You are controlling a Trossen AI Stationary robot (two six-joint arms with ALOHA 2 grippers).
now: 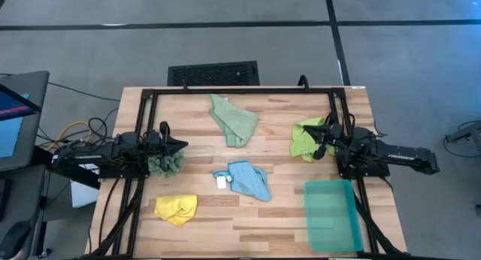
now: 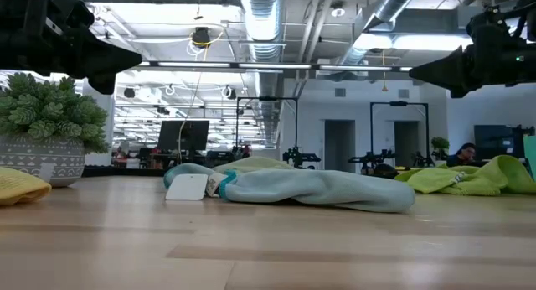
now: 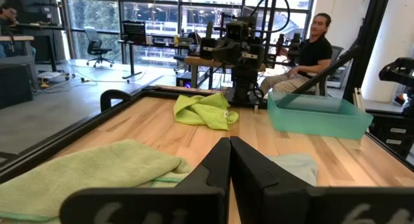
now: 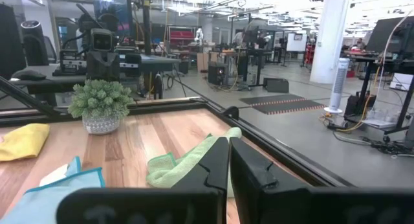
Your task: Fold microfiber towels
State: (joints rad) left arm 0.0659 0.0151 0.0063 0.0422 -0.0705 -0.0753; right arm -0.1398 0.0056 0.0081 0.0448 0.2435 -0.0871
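- Four microfiber towels lay unfolded on my table (image 1: pixel 263 222): sage (image 1: pixel 234 122), lime (image 1: pixel 306 137), light blue (image 1: pixel 249 179), yellow (image 1: pixel 176 208).
- My left gripper (image 1: pixel 183 146) was closed, empty.
- My right gripper (image 1: pixel 319 139) was pinched together, over the lime towel.

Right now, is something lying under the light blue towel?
A small white tag sticks out at the edge of the light blue towel. Whatever else lies beneath is covered by its crumpled folds.
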